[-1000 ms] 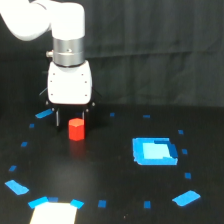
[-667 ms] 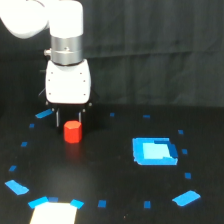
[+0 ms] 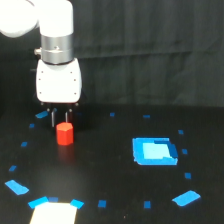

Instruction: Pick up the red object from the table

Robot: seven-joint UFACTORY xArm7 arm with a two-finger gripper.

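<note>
Gripper (image 3: 61, 119) sits in the upper left of the frame, hanging off the white arm (image 3: 55, 30) with its boxy white body right above it. Two thin dark fingers (image 3: 52, 118) poke down from under that body, and they're spread apart with a clear gap between them, so the claw is parted, not clamped on anything. How wide beyond that is hard to say, the shot is pretty soft.

Red object (image 3: 65, 133) is on the table (image 3: 110, 200) directly below the fingers, left of center. Its top edge comes up to about the level of the fingertips, and the right-hand finger looks like it ends just at the block's top. Whether it's actually touching, I can't tell from this angle. The block stands upright and nothing pinches its sides.

Off to the right of center there's a bright blue square patch (image 3: 154, 151), well apart from the block. Small blue tape marks (image 3: 188, 198) are scattered around the black surface, and a pale rectangle (image 3: 54, 214) sits at the bottom left edge.
</note>
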